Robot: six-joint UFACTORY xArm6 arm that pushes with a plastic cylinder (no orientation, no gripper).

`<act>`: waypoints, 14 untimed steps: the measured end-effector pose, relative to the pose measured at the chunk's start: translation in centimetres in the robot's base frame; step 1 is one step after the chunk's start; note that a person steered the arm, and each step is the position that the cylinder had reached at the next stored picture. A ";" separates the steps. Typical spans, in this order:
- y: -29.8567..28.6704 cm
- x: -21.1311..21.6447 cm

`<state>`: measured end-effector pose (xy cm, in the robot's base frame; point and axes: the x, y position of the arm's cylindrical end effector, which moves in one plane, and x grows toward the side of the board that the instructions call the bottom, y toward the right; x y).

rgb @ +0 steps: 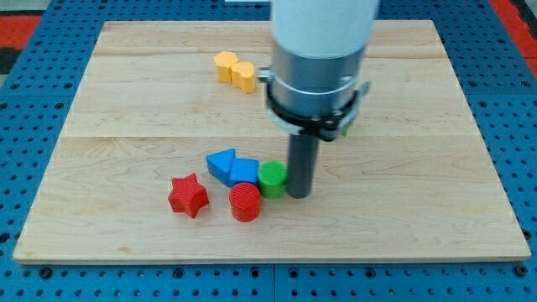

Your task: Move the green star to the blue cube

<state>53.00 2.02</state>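
My tip (pixel 299 195) rests on the board, touching the right side of a green cylinder (pixel 271 178). The blue cube (pixel 244 173) sits just left of that cylinder, with a blue triangular block (pixel 221 162) against its left side. A small sliver of green (pixel 345 129) shows at the right edge of the arm's collar. It may be the green star, but the arm hides its shape. That sliver lies up and to the right of the tip and the blue cube.
A red cylinder (pixel 245 201) sits just below the blue cube. A red star (pixel 188 195) lies to its left. Two yellow blocks (pixel 225 65) (pixel 244 75) sit touching near the view's top. The wooden board (pixel 126 101) lies on a blue pegboard.
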 end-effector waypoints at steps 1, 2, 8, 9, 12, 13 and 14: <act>-2.2 0.0; -1.8 -0.5; 12.5 -14.2; 9.4 -13.9; 3.2 -6.7; 4.0 -5.0; 4.0 -4.3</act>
<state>48.65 5.99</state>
